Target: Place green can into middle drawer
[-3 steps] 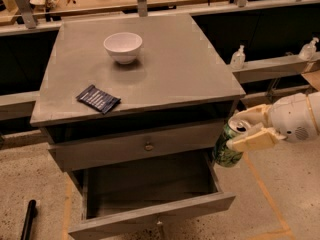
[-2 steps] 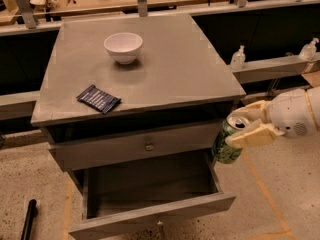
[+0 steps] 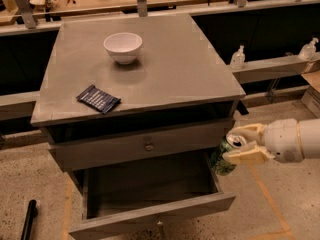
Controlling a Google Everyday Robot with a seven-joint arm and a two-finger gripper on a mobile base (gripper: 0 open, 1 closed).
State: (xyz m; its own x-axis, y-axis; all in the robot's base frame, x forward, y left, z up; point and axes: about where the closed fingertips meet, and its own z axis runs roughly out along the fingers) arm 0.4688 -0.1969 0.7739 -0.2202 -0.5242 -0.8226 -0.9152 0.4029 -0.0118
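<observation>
The green can (image 3: 223, 159) has mottled green-and-white sides and a silver top. It hangs upright just above the right wall of the open middle drawer (image 3: 150, 186). My gripper (image 3: 244, 145) reaches in from the right and is shut on the can near its top, one cream finger (image 3: 248, 156) in front and one behind. The drawer is pulled out below the upper drawer front (image 3: 145, 146) with its small round knob. Its dark floor holds nothing.
The grey cabinet top (image 3: 170, 69) carries a white bowl (image 3: 123, 47) at the back and a dark blue packet (image 3: 98, 99) near the front left. Two sanitiser bottles (image 3: 237, 58) stand on a ledge to the right. A black pole (image 3: 28, 219) lies on the floor at left.
The gripper and can have moved down, towards the drawer's right wall. Nothing else has moved.
</observation>
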